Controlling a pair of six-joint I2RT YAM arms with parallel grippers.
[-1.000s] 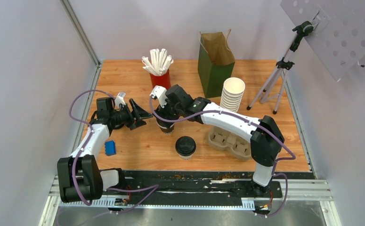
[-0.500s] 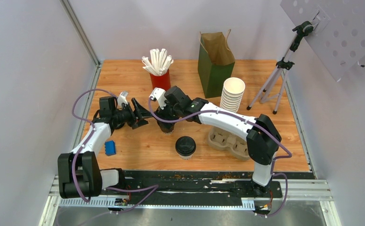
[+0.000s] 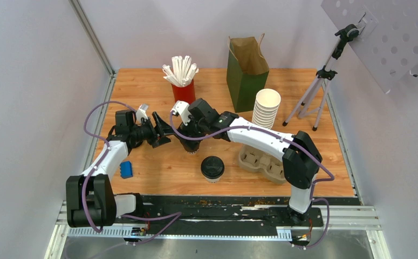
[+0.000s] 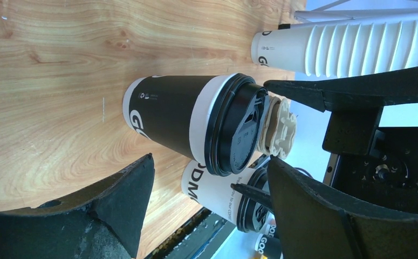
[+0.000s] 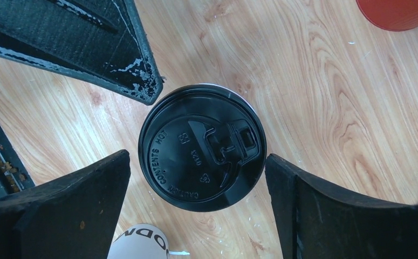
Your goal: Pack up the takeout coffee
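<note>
Plainly, packing has barely begun. Nearest the arm bases, a white coffee point(image 3: 212, 168) with a black lid stands alone on the tabletop point(image 3: 158, 172), and nothing touches it. A small blue object point(image 3: 126, 169) lies well to its left. A pulp carrier point(image 3: 260, 162) sits to its right, and the wells that show are empty. Just beyond, a sleeved coffee point(image 4: 174, 121) stands upright with its lid on, and both arms are gathered at it. The right gripper point(image 5: 197, 159) hangs directly above, jaws spread wide with bare wood showing on either side of the lid. The left gripper point(image 4: 211, 161) comes in level from the side, jaws likewise spread, one tip just beside the lid's rim. Neither holds anything, so by my reading both coffees have yet to be lifted and packed. Farther back stand a stack of lidless cups point(image 3: 266, 108), a red cup of straws point(image 3: 184, 89) and an open green bag point(image 3: 247, 75); its bottom is hidden. The surface is pale wood grain, with specks of debris along the dark rail at the near edge. Plain grey walls close it in, with a tripod point(image 3: 320, 91) and a perforated panel point(image 3: 390, 38) at far right.
</note>
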